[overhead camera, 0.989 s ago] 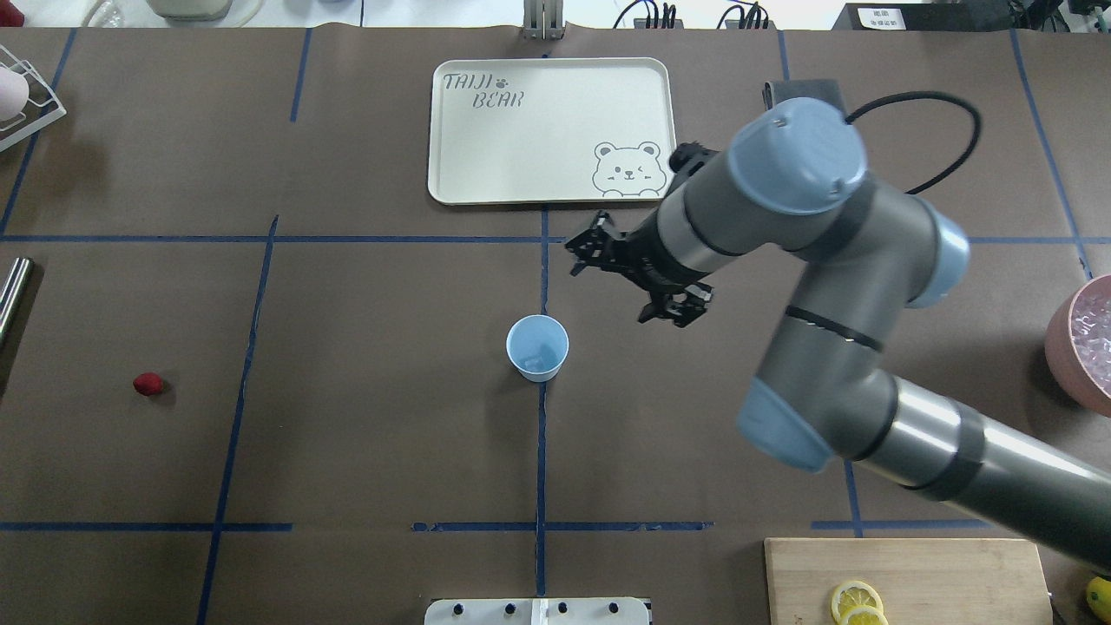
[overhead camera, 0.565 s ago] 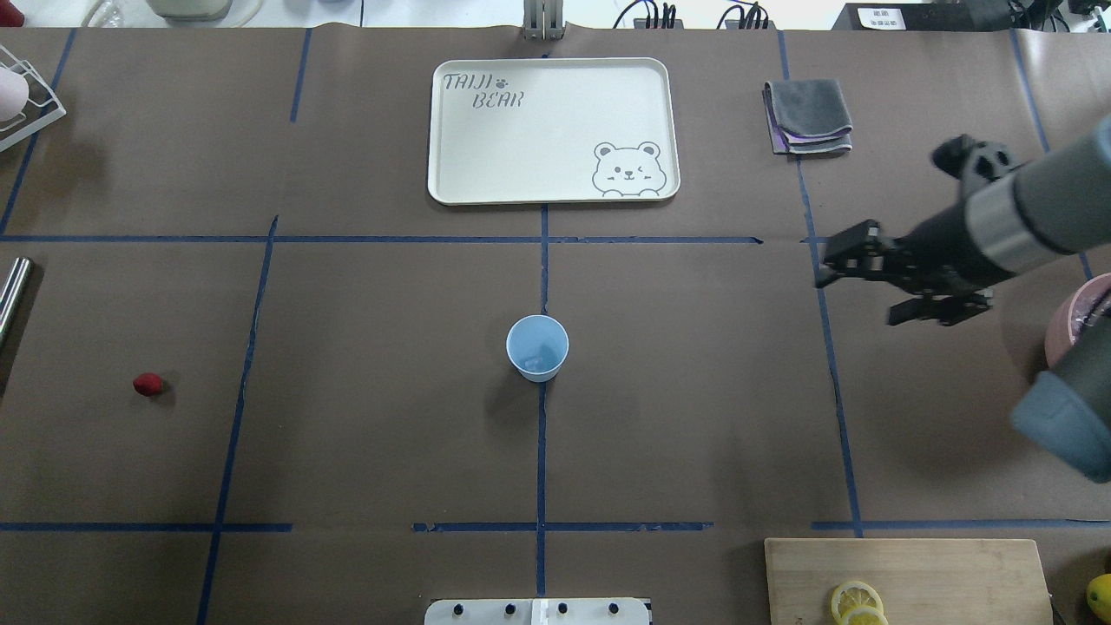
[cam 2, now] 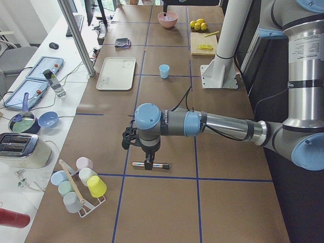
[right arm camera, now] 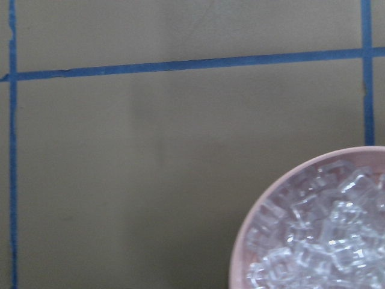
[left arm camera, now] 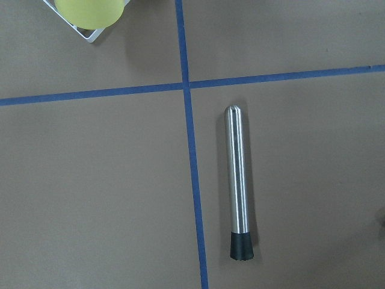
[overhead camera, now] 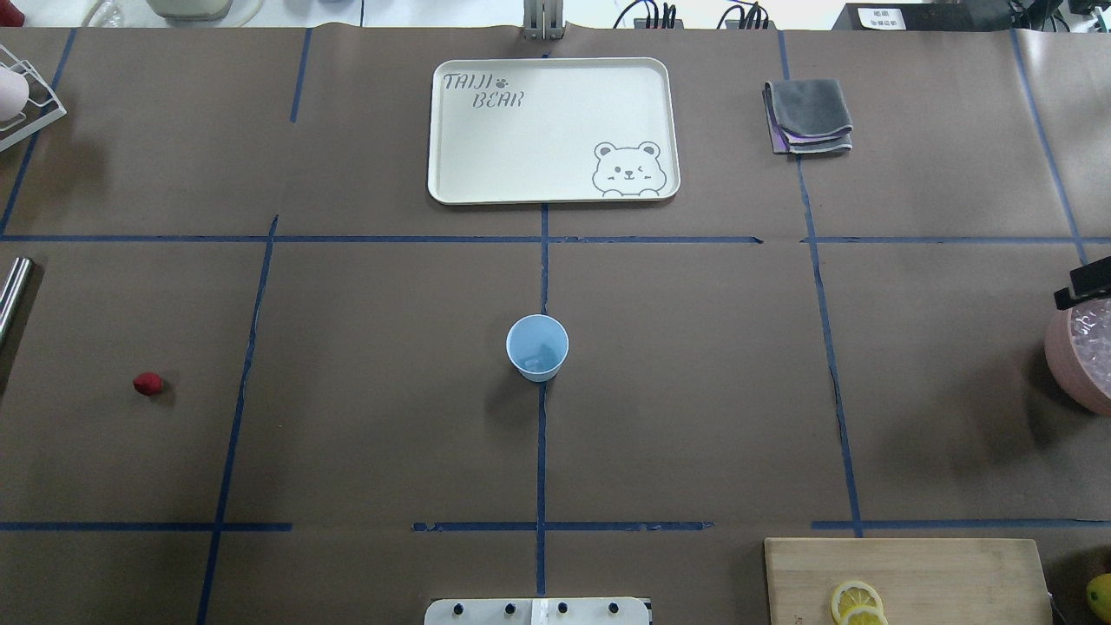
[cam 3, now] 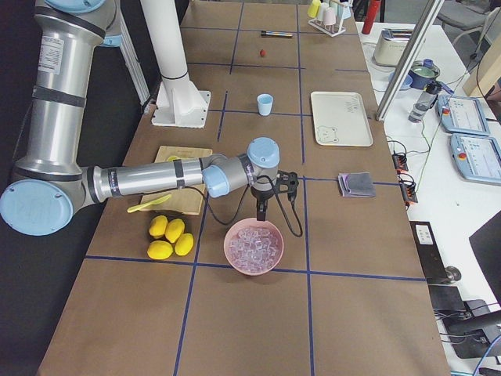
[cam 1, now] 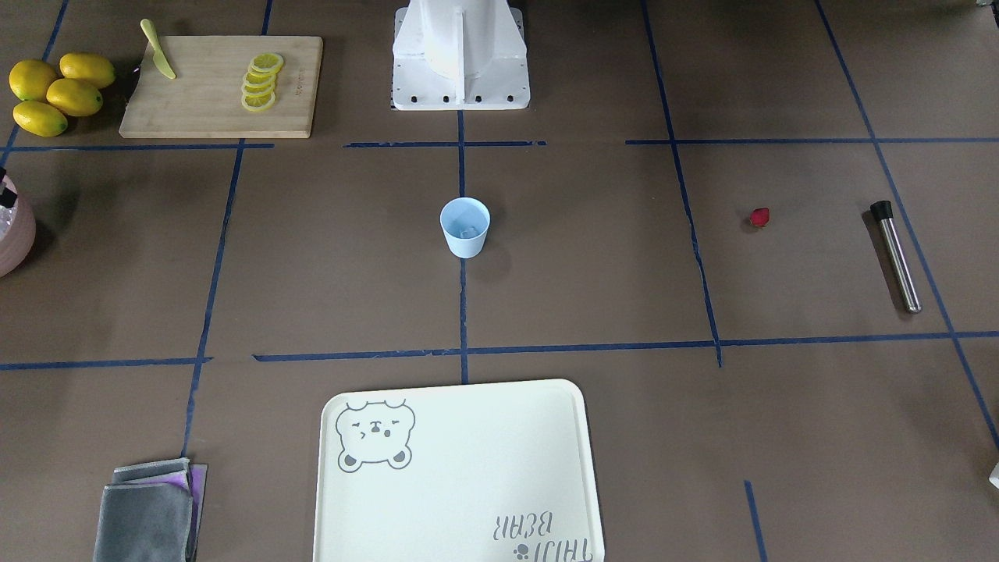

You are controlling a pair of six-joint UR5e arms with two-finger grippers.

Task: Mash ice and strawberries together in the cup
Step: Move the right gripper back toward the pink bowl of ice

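The pale-blue cup (overhead camera: pixel 537 347) stands upright at the table's middle, also in the front view (cam 1: pixel 465 226). A faint piece of ice (overhead camera: pixel 544 354) lies in it. The dark-red strawberry (overhead camera: pixel 147 384) lies alone on the table far left. My right gripper (cam 3: pixel 261 219) hangs over the far rim of the pink bowl (cam 3: pixel 253 247) of ice chunks (right arm camera: pixel 319 241); only a black sliver shows in the overhead view, so I cannot tell its state. My left gripper (cam 2: pixel 148 165) hovers over a steel muddler (left arm camera: pixel 239 186); I cannot tell its state.
A white bear tray (overhead camera: pixel 552 130) lies beyond the cup, with a folded grey cloth (overhead camera: pixel 807 115) to its right. A cutting board (cam 1: pixel 220 86) holds lemon slices and a knife, with whole lemons (cam 1: pixel 55 92) beside it. A rack of cups (cam 2: pixel 78 185) stands near my left arm.
My right arm has swung from beside the cup to the right, out to the pink bowl at the table's edge. The cup and the strawberry have not moved.
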